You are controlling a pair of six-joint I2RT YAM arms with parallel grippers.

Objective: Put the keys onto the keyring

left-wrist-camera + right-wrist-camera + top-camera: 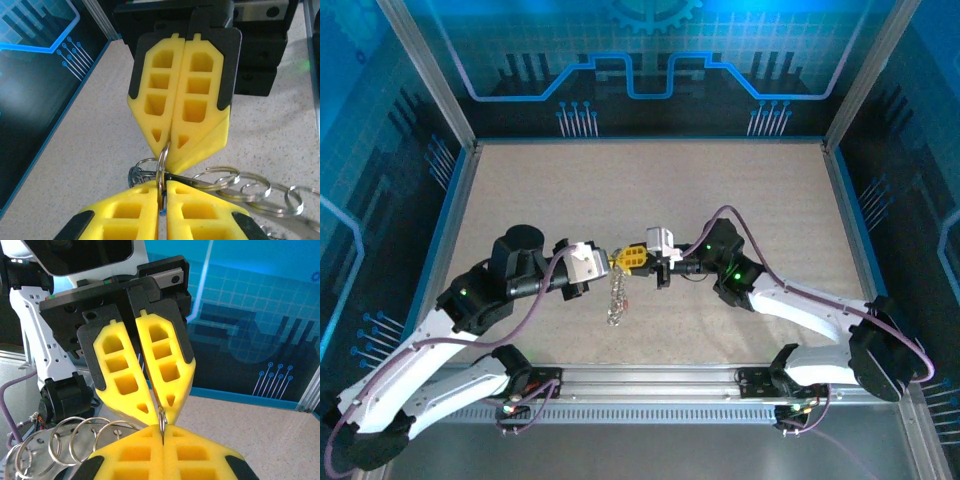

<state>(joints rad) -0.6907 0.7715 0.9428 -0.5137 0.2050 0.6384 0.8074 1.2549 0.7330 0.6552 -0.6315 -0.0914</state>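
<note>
At the centre of the tabletop, the left tool comes in from 9 o'clock and the right tool from 3 o'clock, meeting tip to tip. Each has its yellow fingers, the right pair pressed together and the left slightly open, around the same thin loop of the keyring — a chain of linked silver loops. That loop stands edge-on between them. In the left wrist view the left tool sits at 6 o'clock and the right tool at 12.

From above, the chain trails toward 6 o'clock, its links too small to count and its end hard to place against the surface. Four loops show at 8 o'clock in the right wrist view, the outermost cut off by the frame. A blue speck sits in the left tool's gap — too small to name.
</note>
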